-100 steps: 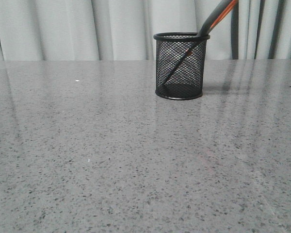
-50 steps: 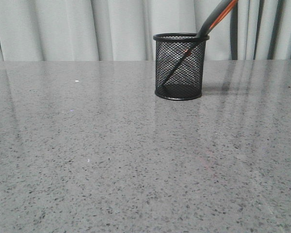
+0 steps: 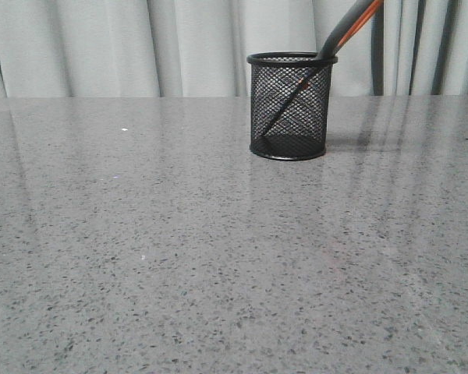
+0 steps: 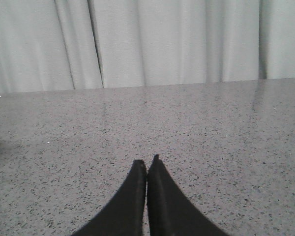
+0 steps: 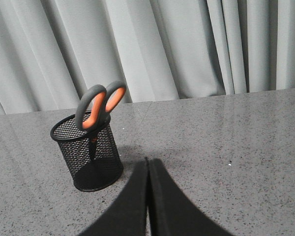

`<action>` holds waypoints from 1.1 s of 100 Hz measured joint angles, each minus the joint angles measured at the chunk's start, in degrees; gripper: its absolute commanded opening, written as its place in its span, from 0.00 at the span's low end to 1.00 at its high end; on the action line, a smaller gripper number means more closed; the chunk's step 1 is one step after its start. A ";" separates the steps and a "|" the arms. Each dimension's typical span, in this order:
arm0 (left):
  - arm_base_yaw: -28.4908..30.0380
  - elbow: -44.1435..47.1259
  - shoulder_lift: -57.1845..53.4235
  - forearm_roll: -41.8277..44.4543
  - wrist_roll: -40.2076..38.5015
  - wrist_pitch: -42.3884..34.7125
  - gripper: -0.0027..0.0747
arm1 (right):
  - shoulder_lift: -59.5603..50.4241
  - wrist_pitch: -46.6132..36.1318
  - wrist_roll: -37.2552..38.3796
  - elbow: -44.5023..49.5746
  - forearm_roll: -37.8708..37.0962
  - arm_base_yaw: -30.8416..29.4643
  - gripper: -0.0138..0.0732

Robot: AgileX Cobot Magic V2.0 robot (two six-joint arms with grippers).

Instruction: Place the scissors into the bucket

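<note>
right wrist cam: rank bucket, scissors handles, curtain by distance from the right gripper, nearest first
1. bucket: on the table, just ahead of the shut right gripper.
2. scissors: handles sticking up above the bucket rim, blades inside.
3. curtain: behind the table's far edge.

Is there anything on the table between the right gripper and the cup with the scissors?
No. In the right wrist view, only bare table lies between the right gripper and the cup.

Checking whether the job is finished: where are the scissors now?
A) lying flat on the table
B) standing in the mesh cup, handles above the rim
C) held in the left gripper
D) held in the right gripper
B: the scissors lean inside the bucket, handles sticking out, both grippers shut on nothing.
</note>
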 measured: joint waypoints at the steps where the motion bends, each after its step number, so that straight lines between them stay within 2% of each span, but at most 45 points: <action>1: 0.00 0.00 0.00 0.00 0.00 0.00 0.01 | 0.00 0.00 0.00 0.00 0.00 0.00 0.08; 57: 0.00 0.00 0.00 0.00 0.00 0.00 0.01 | 0.00 0.00 0.00 0.00 -0.11 0.00 0.08; 69: 0.00 0.00 0.00 0.00 0.00 0.00 0.01 | -0.16 2.28 0.30 0.14 -5.72 0.00 0.08; 86: 0.00 0.00 0.00 -0.03 0.00 0.00 0.01 | -2.77 5.09 6.76 3.85 -16.78 -1.11 0.08; 110: 0.00 0.00 0.00 -0.03 -0.09 0.00 0.01 | -13.31 3.70 8.72 12.53 -19.95 -5.79 0.08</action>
